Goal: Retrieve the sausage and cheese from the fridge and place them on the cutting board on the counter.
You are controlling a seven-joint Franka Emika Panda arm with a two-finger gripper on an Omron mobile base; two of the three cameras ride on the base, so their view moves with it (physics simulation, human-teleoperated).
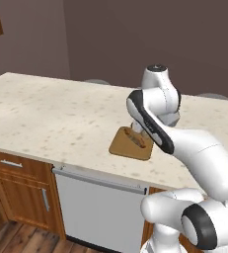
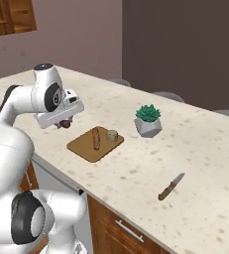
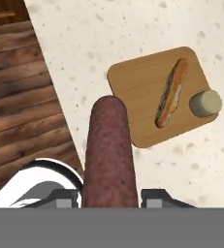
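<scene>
reddish-brown sausage [image 3: 108, 150] is clamped between my fingers [image 3: 154, 197], hanging over the counter [image 2: 195, 144] edge just short of the cutting board [image 3: 137, 85], where the cheese [image 3: 205, 103] already sits beside a baguette [image 3: 172, 92], so next i carry it forward onto bare wood and let go.

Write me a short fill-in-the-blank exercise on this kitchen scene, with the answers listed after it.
1. The gripper holds a dark reddish ____.
2. The cheese sits on the cutting ____, beside a long baguette.
3. Farther right on the counter, past the potted plant, lies a ____ with a wooden handle.
4. The sausage is not yet on the board; it hangs above the counter's ____.

Missing words: sausage; board; knife; edge
</scene>
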